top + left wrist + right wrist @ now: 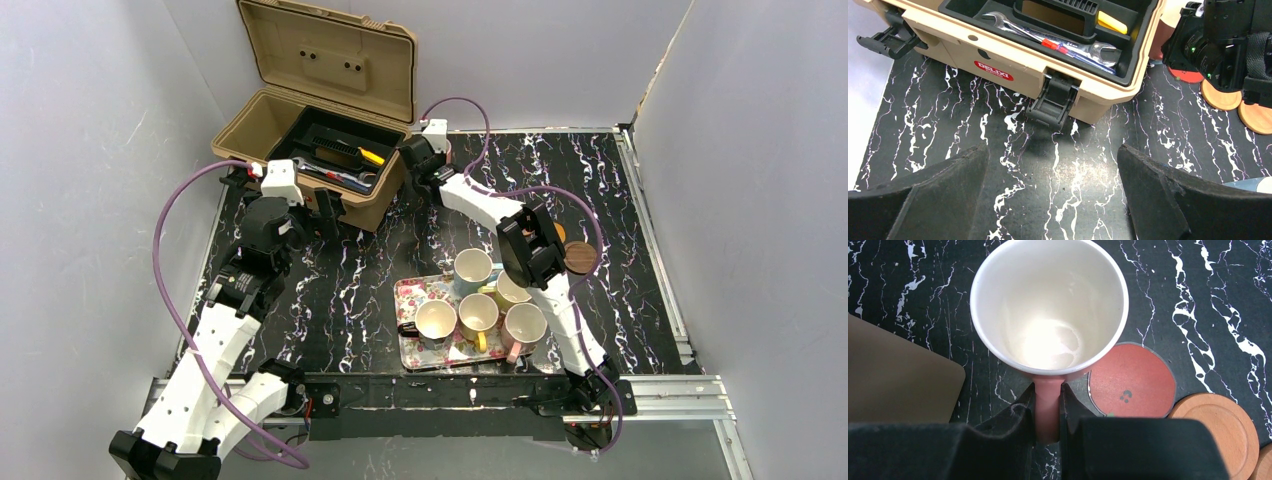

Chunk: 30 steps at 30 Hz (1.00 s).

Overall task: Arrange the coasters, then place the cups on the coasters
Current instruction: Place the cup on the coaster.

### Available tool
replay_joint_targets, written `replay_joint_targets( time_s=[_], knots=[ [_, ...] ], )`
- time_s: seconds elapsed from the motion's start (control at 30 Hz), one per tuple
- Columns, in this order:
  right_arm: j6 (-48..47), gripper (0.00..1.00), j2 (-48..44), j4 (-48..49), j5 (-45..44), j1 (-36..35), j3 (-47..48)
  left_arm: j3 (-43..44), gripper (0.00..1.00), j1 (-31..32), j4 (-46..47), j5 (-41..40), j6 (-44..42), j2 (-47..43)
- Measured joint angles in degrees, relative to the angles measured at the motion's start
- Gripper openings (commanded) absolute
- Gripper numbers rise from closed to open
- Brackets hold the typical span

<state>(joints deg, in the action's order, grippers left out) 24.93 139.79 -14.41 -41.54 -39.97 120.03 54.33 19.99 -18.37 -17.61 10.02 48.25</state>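
Observation:
My right gripper is shut on the handle of a pink cup, cream-white inside, seen from above. Just right of the cup lies a red coaster, with an orange coaster beyond it. In the top view that gripper reaches to the back, beside the toolbox. Several more cups stand on the floral tray. A dark brown coaster lies right of the right arm. My left gripper hangs open over bare table, in front of the toolbox, holding nothing.
An open tan toolbox with wrenches in it stands at the back left, its latch facing my left gripper. In the left wrist view a red coaster and two orange coasters lie under the right wrist. Walls enclose the table.

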Motion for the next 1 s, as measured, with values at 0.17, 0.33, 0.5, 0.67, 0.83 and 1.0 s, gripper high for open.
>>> replay_joint_targets(
  time_s=[0.17, 0.33, 0.5, 0.67, 0.83, 1.0],
  knots=[
    [0.07, 0.01, 0.35, -0.07, 0.11, 0.22, 0.61, 0.00, 0.98, 0.07, 0.00, 0.00, 0.00, -0.13],
    [0.33, 0.01, 0.87, -0.11, 0.11, 0.26, 1.29, 0.00, 0.98, 0.11, 0.02, -0.02, 0.00, -0.15],
    [0.39, 0.16, 1.16, -0.17, 0.09, 0.26, 1.70, 0.00, 0.98, 0.11, 0.02, -0.02, 0.00, -0.15],
    [0.44, 0.31, 1.16, -0.20, 0.11, 0.26, 1.70, 0.00, 0.98, 0.11, 0.02, -0.02, 0.00, -0.15],
    [0.46, 0.42, 1.16, -0.11, -0.02, 0.26, 2.05, 0.00, 0.98, 0.20, 0.02, -0.02, 0.00, -0.15],
    [0.48, 0.52, 1.16, 0.48, -0.11, 0.24, 2.47, 0.00, 0.98, 0.24, 0.02, -0.02, 0.00, -0.15]
  ],
)
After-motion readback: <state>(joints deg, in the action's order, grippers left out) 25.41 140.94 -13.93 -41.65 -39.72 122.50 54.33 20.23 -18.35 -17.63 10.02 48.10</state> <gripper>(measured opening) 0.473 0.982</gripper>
